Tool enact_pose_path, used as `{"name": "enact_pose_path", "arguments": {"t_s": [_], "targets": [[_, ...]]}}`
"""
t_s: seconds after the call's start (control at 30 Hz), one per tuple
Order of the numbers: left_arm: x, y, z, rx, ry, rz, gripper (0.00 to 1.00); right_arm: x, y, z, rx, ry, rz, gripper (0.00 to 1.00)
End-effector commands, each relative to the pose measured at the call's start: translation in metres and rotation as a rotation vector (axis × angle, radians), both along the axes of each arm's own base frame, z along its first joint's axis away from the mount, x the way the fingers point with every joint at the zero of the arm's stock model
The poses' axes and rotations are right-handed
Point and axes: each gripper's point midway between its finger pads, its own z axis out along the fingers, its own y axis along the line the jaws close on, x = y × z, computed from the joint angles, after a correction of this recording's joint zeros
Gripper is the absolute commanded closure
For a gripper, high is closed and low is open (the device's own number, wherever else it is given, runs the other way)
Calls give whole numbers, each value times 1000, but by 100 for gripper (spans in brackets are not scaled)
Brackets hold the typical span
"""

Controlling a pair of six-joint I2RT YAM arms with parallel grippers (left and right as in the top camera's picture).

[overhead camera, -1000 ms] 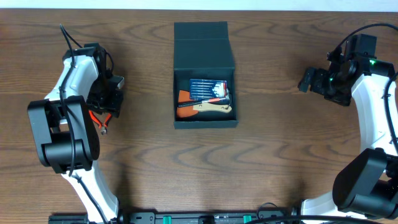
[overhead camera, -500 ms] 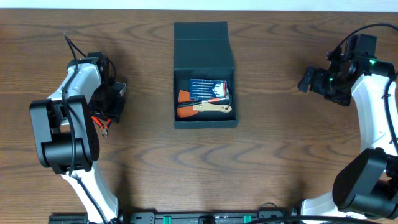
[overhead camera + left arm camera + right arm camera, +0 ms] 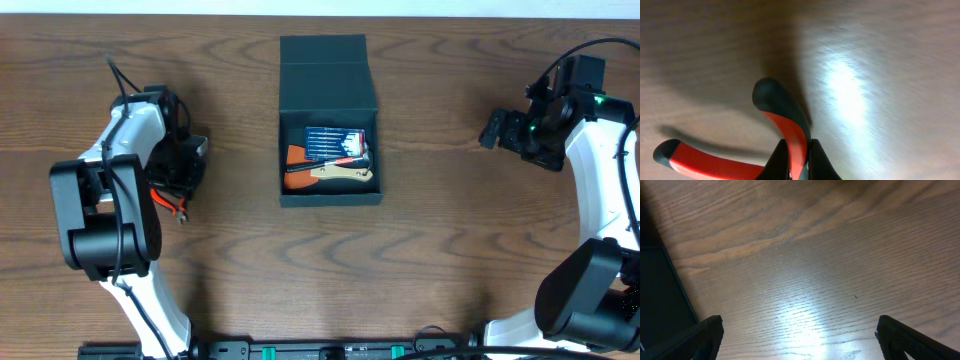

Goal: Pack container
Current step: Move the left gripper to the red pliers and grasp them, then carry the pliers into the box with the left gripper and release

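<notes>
Red-handled pliers [image 3: 791, 134] sat pinched in the left gripper [image 3: 799, 164] at nine o'clock from the container [image 3: 328, 85]; the right gripper [image 3: 800, 332], at three o'clock, gaped wide, empty.

Red/blk pliers [image 3: 788, 131], teal-blk container [image 3: 328, 72], brown woodgrain table [image 3: 420, 270]

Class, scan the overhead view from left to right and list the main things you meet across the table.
The left gripper, shut on the red-handled pliers → the open container → the right gripper, open and empty.
</notes>
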Motion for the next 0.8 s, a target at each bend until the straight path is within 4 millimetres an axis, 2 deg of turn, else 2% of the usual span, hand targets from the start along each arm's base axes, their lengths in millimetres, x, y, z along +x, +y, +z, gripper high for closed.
{"name": "enact_pose_path", "arguments": {"t_s": [0.0, 0.1, 0.2, 0.3, 0.4, 0.47, 0.57, 0.7, 0.77], "targets": [[26, -13, 36, -23, -99, -21, 94, 0, -1, -1, 11, 5, -18, 1], [39, -24, 71, -20, -174, -56, 94, 0, -1, -1, 11, 4, -18, 1], [48, -45, 111, -28, -261, -164, 94, 1, -1, -1, 10, 2, -18, 1], [49, -72, 147, -22, -344, -334, 94, 1, -2, -1, 10, 1, -18, 1], [44, -105, 171, -3, -415, -549, 94, 1, -1, -1, 10, 2, -18, 1], [36, -132, 178, -18, -437, -739, 94, 1, -1, -1, 10, 2, -18, 1], [23, -172, 178, -43, -437, -1030, 94, 1, -1, -1, 10, 2, -18, 1], [17, -219, 163, -68, -440, -1258, 94, 1, -1, -1, 10, 2, -18, 1], [14, -235, 153, -78, -428, -1352, 94, 0, -1, -1, 10, 2, -18, 1]]}}
